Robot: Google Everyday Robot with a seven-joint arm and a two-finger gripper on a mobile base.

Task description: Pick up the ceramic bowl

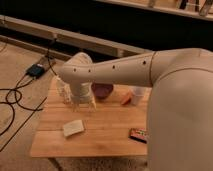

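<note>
Ceramic bowl (103, 91): sitting just below frame centre, on far part of wooden surface (107, 122), just below arm (115, 70) reaching in from right of frame. Pincer (83, 104): hanging tips-down just left of bowl, well above surface, fingers (92, 104) standing apart, gripping nothing. Orange thing (126, 98) and white cup (137, 94): sitting right of bowl. White pad (73, 127): lying at lower left of pincer. Dark packet (139, 134): lying at lower right. Cables (15, 97): trailing over floor at left.

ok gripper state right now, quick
gripper: part open; it hangs above the table beside the ceramic bowl, not holding it
</note>
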